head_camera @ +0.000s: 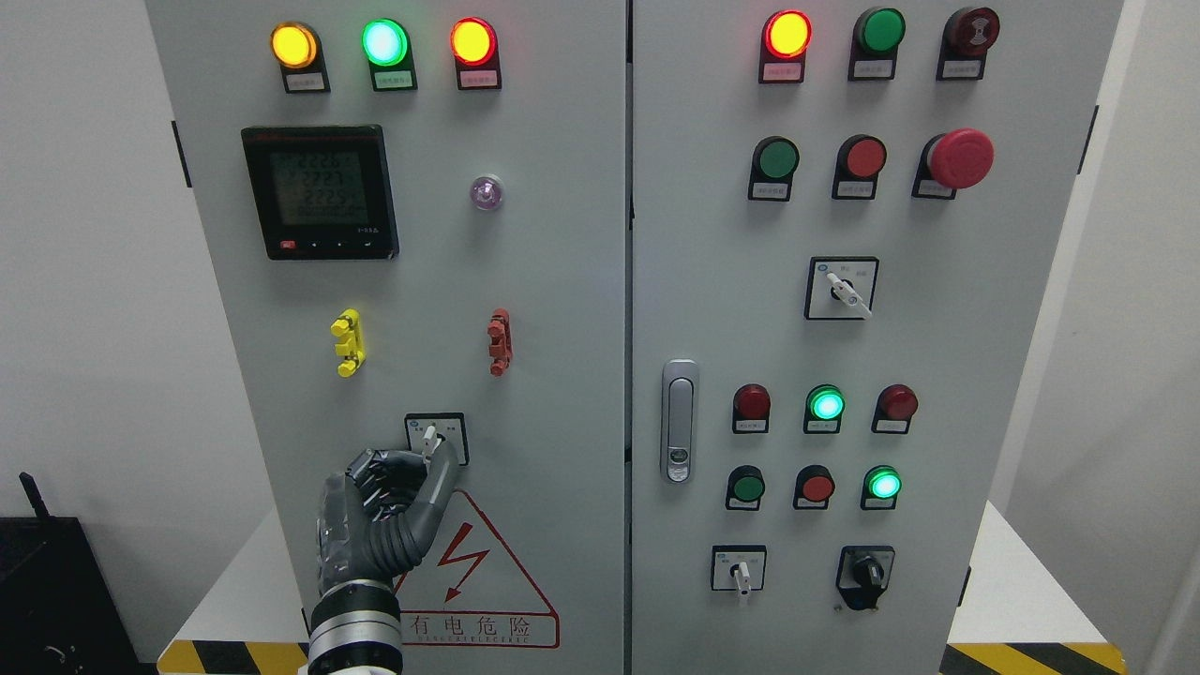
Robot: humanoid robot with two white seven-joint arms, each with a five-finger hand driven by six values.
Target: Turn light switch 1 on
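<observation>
Here the control cabinet [525, 281] fills the head view; the work is on its left door. The target, the rotary switch [436, 437], sits low on that door, above the red warning triangle [469, 562]. The left hand [389, 511] reaches up beneath it, fingers curled, thumb and fingertips [448, 461] closing on the white lever [429, 439]; whether they grip it cannot be told. Pinch squarely, then rotate about the lever's axis without pushing sideways.
</observation>
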